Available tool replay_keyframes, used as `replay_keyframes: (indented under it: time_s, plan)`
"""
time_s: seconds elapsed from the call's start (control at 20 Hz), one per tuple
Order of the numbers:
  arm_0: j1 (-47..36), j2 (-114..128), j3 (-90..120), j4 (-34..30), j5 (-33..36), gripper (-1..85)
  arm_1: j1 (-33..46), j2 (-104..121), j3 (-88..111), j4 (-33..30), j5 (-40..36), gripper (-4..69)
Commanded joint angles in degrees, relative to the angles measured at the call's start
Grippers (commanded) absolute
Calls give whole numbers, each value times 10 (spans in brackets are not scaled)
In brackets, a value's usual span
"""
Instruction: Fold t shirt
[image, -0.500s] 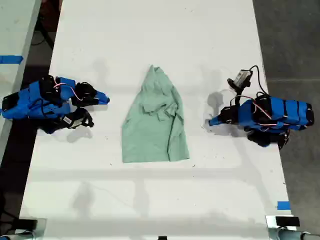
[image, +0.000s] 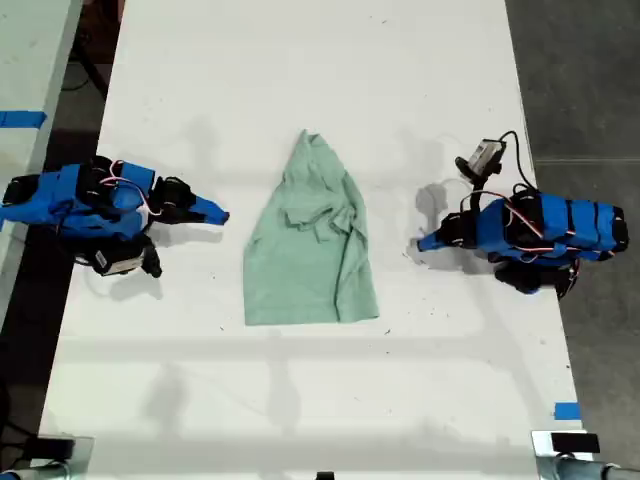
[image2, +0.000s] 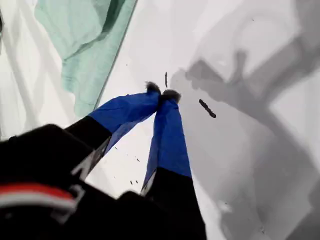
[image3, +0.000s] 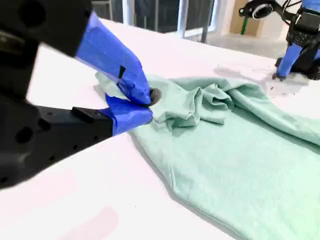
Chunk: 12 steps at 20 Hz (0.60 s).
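Exterior view: the t shirt lies crumpled and partly bunched mid-table, with my second gripper to its left and my first gripper to its right, neither one touching it

First wrist view: the first jaws are pressed together on nothing, a short way off the shirt's edge

Second wrist view: the second jaws look closed and empty, just beside the shirt's edge

Folding seems not begun; next, I judge, the jaws must open and pinch an edge. Since half a second ago my second gripper has edged nearer the shirt; the first has stayed put
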Motion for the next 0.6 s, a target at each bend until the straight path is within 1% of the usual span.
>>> replay_keyframes:
  time_s: [0.0,0.05,0.15,0.2,0.25,0.45,0.55]
  plan:
    - [23,-272,-168,2,-41,57,6,8,44,4,5,15]
    - [34,-396,-252,14,-43,70,6,8,44,4,5,15]
    - [62,-597,-425,69,-64,98,6,8,44,4,6,15]
    - [80,-665,-490,98,-76,109,6,8,44,4,6,15]
    - [100,-708,-524,108,-84,118,6,8,44,4,6,15]
    - [179,-811,-543,82,-156,139,4,8,44,4,5,15]
    - [193,-860,-557,62,-166,140,4,8,44,4,5,15]
